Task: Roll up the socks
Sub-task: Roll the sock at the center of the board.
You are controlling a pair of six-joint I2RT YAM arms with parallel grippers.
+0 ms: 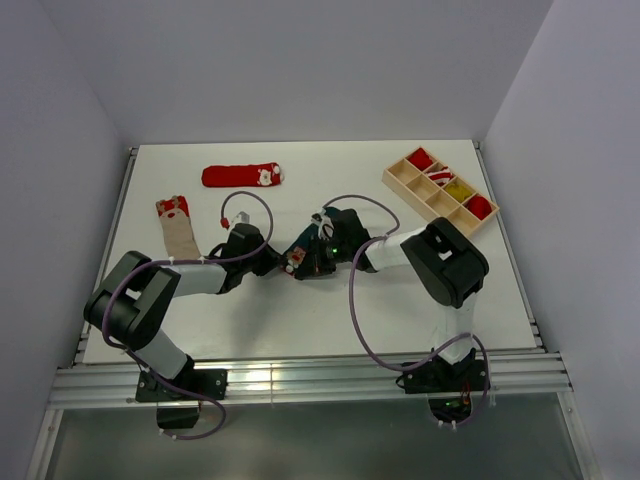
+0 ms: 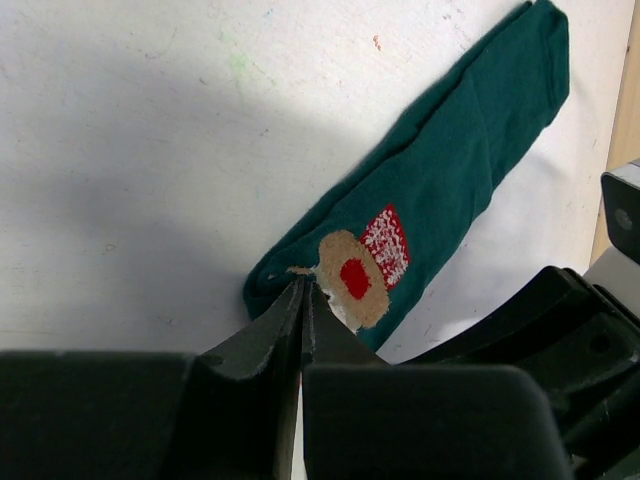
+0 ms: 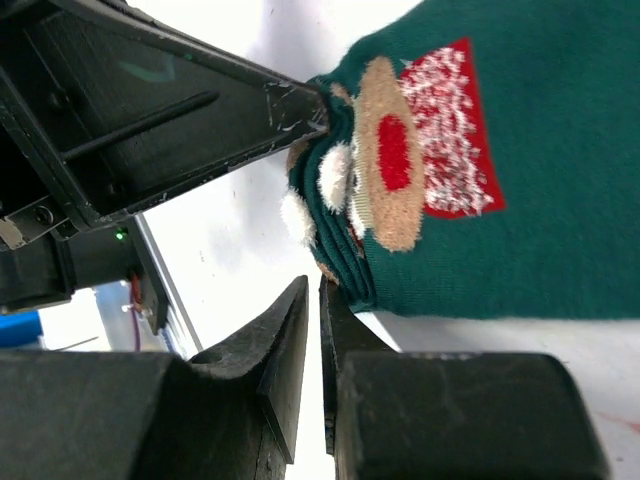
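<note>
A green sock [image 2: 450, 170] with a reindeer patch lies flat on the white table [image 1: 300, 310], mostly hidden under both grippers in the top view [image 1: 312, 243]. Its patch end is folded over into several layers [image 3: 345, 235]. My left gripper [image 2: 303, 288] is shut, its tips pinching the edge of that folded end; it also shows in the right wrist view [image 3: 318, 112]. My right gripper [image 3: 320, 290] is shut with only a thin slit and nothing in it, one finger touching the fold from the other side. In the top view the left gripper [image 1: 281, 262] and right gripper [image 1: 306, 262] meet mid-table.
A red sock [image 1: 243, 176] lies at the back. A tan sock with a red cuff [image 1: 180, 228] lies at the left. A wooden compartment box [image 1: 440, 190] with rolled socks sits at the back right. Cables loop over both arms.
</note>
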